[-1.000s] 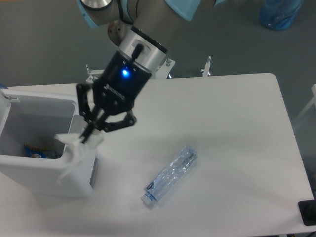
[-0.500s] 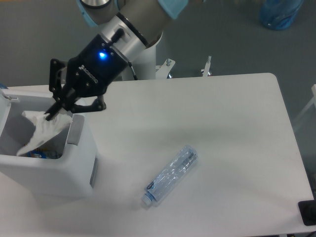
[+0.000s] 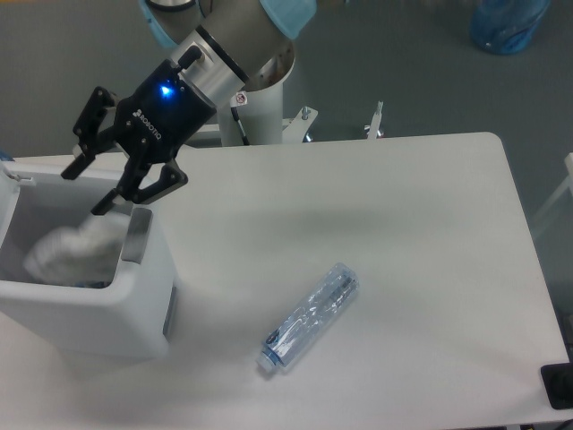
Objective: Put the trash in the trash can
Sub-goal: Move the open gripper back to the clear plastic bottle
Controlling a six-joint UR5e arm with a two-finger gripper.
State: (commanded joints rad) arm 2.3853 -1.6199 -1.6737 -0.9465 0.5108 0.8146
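The white boxy trash can (image 3: 134, 309) stands at the left of the table. The crumpled whitish wrapper (image 3: 72, 251) is inside it, blurred and clear of the fingers. My gripper (image 3: 85, 190) hangs just above the can's opening with its jaws spread open and nothing between them. The crushed clear bottle with a bluish label (image 3: 310, 316) lies on the table to the right of the can, well away from the gripper.
The white table (image 3: 403, 233) runs to the right and front edges. A dark object (image 3: 558, 385) sits at the table's front right corner. A blue bag (image 3: 508, 22) lies on the floor at the back right.
The gripper carried the wrapper left over the trash can, then opened. The wrapper has left the fingers and dropped into the can. The bottle has not moved.
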